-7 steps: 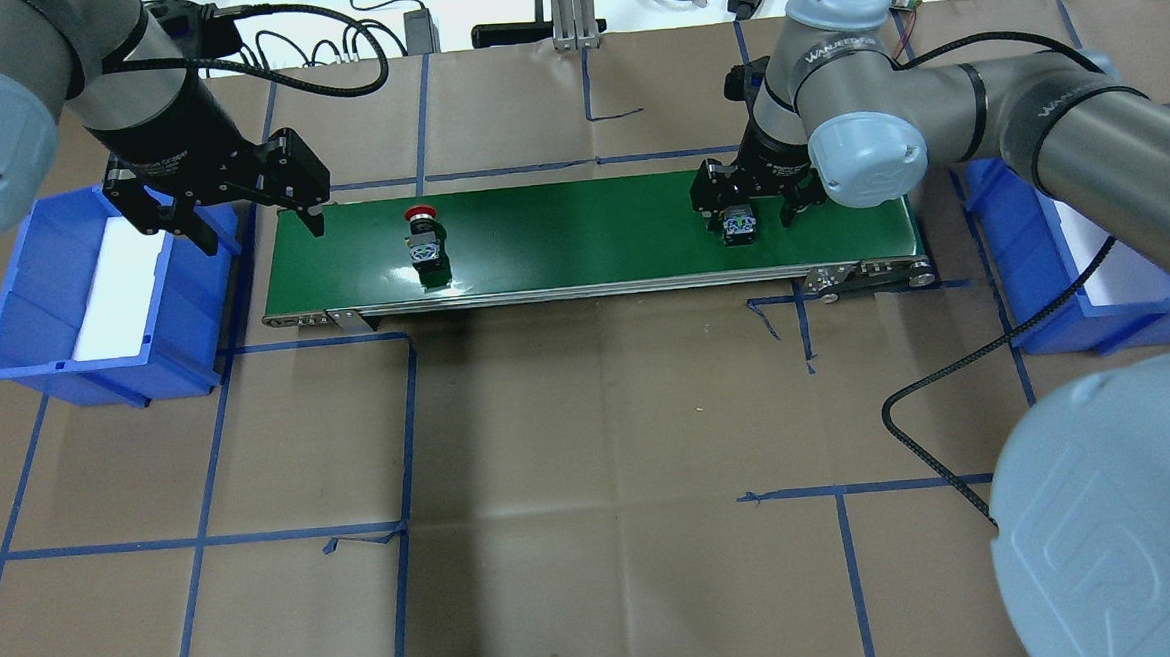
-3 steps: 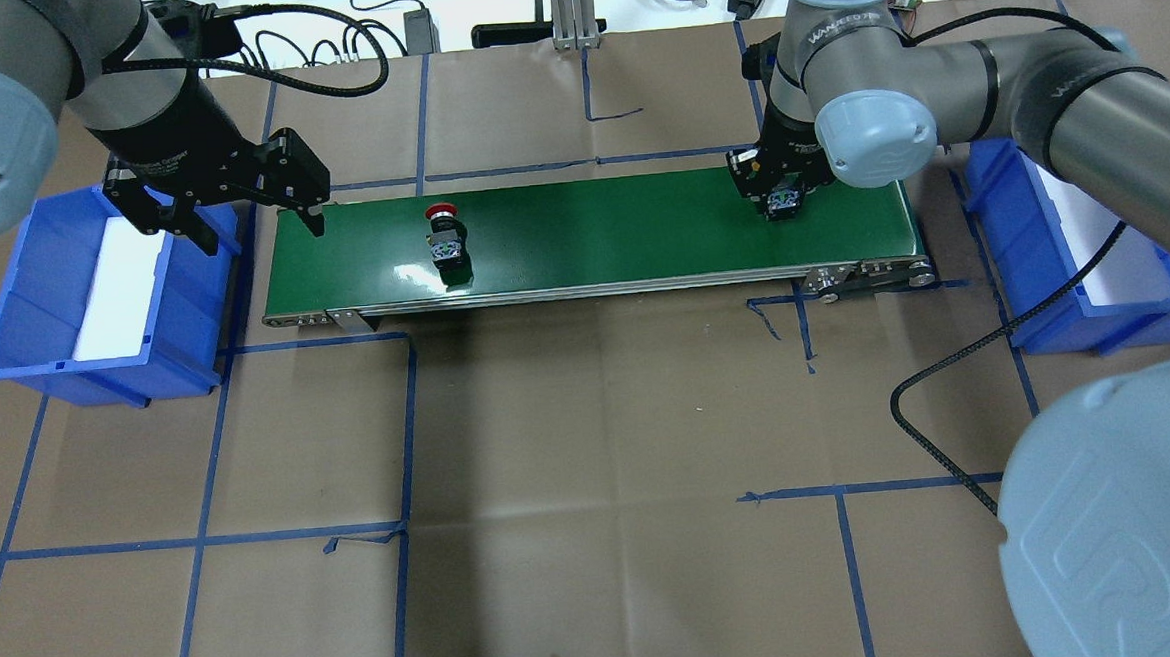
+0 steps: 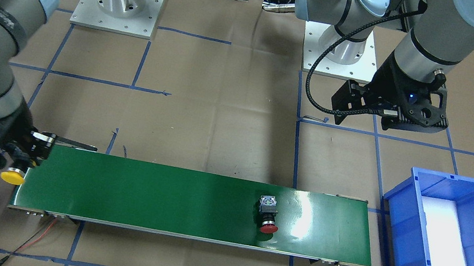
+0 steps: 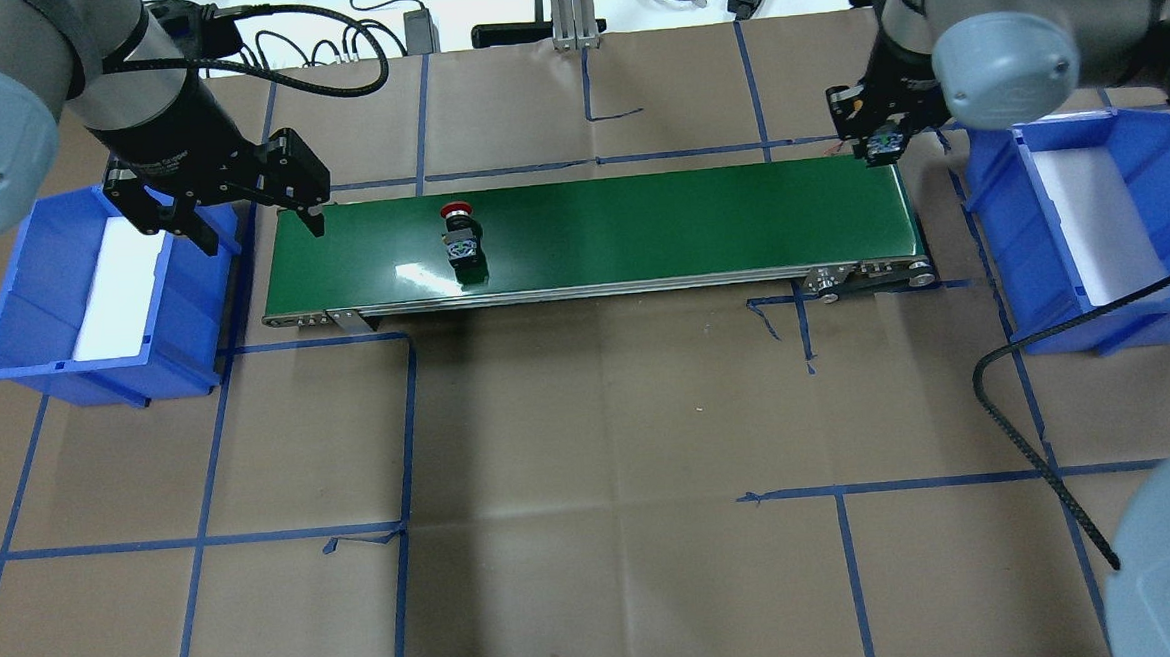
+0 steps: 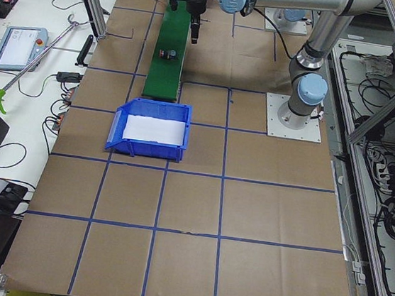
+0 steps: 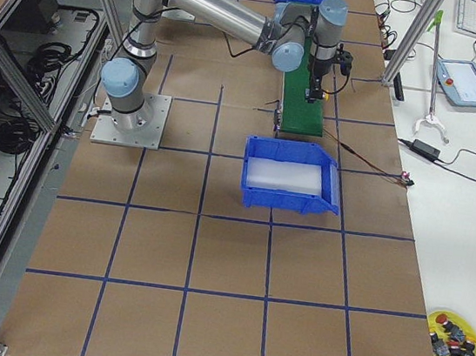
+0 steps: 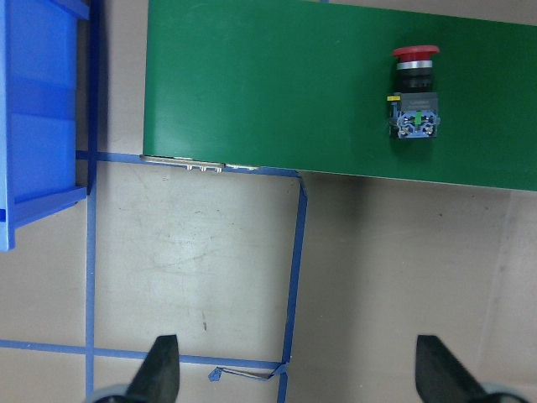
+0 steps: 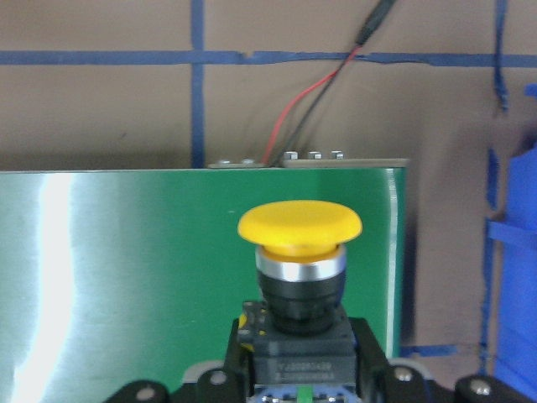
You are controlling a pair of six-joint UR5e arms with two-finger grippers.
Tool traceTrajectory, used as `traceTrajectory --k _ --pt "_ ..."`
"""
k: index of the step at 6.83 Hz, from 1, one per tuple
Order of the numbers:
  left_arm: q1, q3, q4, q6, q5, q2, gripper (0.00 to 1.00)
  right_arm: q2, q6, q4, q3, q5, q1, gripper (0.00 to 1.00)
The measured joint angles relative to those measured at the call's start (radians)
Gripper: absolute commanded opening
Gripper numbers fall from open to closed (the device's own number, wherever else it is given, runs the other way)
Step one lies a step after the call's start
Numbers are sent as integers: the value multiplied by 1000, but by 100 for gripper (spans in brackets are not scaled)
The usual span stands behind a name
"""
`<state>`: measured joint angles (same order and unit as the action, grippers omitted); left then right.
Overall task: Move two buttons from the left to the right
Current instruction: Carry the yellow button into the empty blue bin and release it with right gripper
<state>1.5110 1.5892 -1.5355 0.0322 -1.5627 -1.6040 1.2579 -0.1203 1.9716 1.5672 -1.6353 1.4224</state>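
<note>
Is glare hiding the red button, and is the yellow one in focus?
Overhead: a bright patch on the belt sits beside the red button, not over it. Left wrist: no glare, button crisp. Right wrist: yellow button sharp, pale streak at left.

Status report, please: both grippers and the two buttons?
Left gripper open, empty. Right gripper shut on yellow button, at green belt's right end, beside blue bin. Red button lies on belt, left half. No obstacle seen.

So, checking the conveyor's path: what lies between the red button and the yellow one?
Only bare green belt between red button and yellow button, shown in the front-facing view.
</note>
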Motion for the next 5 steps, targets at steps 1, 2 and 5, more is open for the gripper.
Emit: traceTrajectory --k 1,2,5 --pt "0 0 0 0 1 1 100 27 -77 -41 2 2 -85 7" --pt "0 0 0 0 2 1 100 43 -177 -83 2 4 -172 7" --pt "0 0 1 0 1 0 100 84 -413 -96 73 8 -360 7"
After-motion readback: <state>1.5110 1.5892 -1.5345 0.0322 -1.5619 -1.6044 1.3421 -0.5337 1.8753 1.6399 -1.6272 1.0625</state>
